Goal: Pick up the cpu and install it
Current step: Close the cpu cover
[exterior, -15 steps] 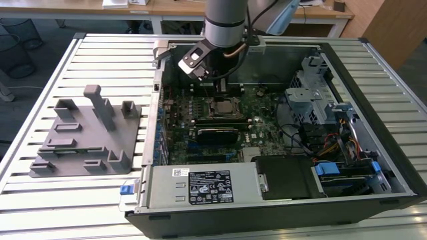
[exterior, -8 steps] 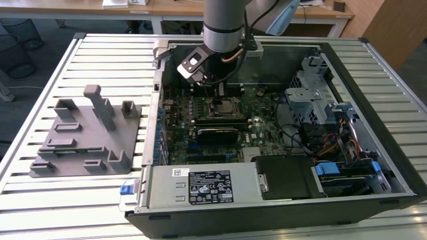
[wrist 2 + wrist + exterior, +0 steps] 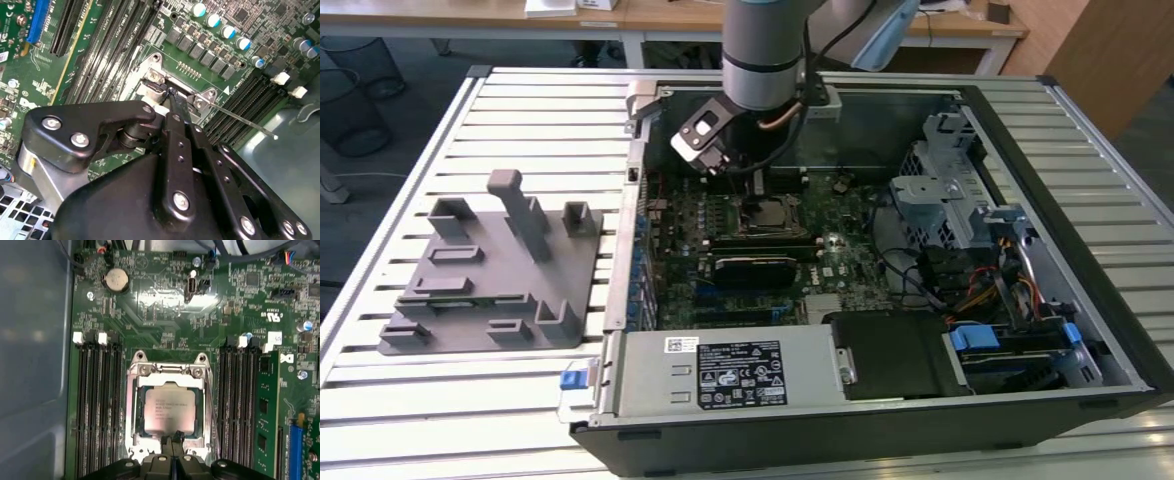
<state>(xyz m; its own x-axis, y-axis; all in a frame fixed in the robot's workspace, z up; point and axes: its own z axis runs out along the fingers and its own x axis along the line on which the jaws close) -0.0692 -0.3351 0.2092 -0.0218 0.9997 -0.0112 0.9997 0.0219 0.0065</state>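
- An open computer case (image 3: 854, 440) lies flat on a slatted metal desk (image 3: 520, 120), with the green motherboard (image 3: 841, 270) facing up.
- The cpu (image 3: 167, 412) sits inside the socket's metal frame (image 3: 132, 410), and its silvery top is visible through the window of the frame. In the exterior view this socket is in the far half of the case, a little toward the exterior view's left of the middle.
- The arm (image 3: 761, 50) comes down from above into the far part of the case, and the gripper (image 3: 172, 441) is directly at the socket.
- In both wrist views the black fingers (image 3: 177, 145) are pressed together and meet in one narrow tip. This tip is at the edge of the frame, just beside the cpu; I cannot tell if it touches the metal.
- A thin metal lever (image 3: 240, 120) goes out from the socket's corner, over the memory slots.
- In the first wrist view, dark memory slots run on both sides of the socket, and a long green memory stick (image 3: 265, 415) stands in one of them.
- A round coin battery (image 3: 116, 277) is on the board, well apart from the socket.
- A grey plastic fixture (image 3: 487, 280) stands on the desk at the exterior view's left, just beside the case.
- A silver power supply box (image 3: 720, 375) fills the near part of the case.
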